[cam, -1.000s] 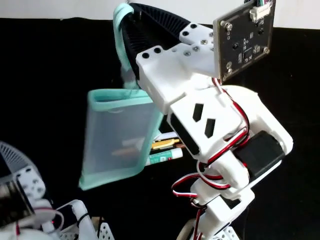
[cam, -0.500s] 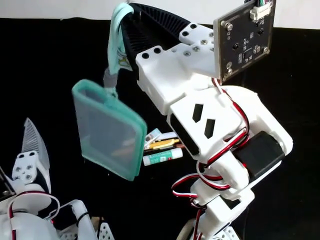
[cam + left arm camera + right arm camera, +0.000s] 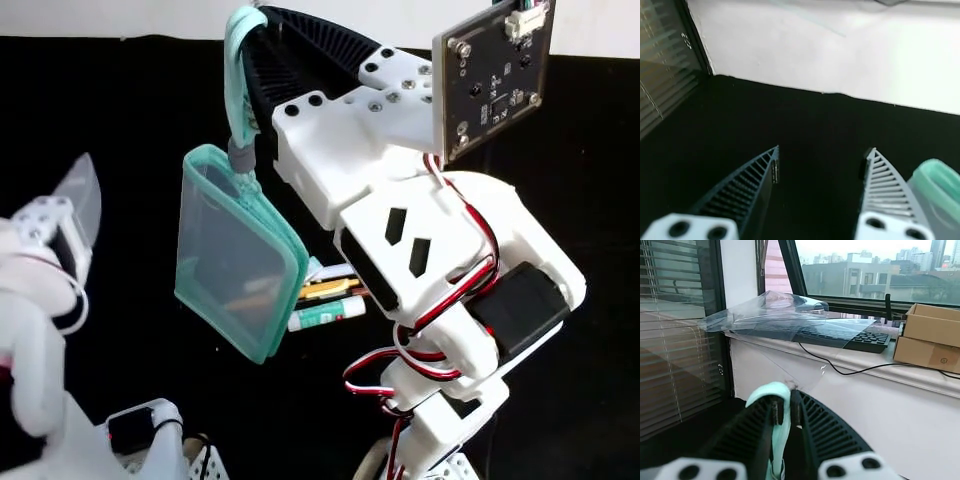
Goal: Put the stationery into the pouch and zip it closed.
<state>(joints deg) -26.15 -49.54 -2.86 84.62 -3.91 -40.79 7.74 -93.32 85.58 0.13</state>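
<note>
My left gripper [image 3: 823, 150] has grey fingers and my right gripper [image 3: 785, 399] black fingers [image 3: 740, 195], both with a ribbed lattice pattern, on white housings. The pouch [image 3: 235, 260] has mint-green edging around a translucent grey panel, and its strap [image 3: 238, 60] is mint green. The stationery [image 3: 325, 291] is yellow, white and green. The table [image 3: 120, 120] is black.

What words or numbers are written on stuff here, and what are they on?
None can be read.
Green print on the white stick beside the pouch: too blurred.
Tiny marks on the circuit board: too small.
A small mark on the box: too small.
</note>
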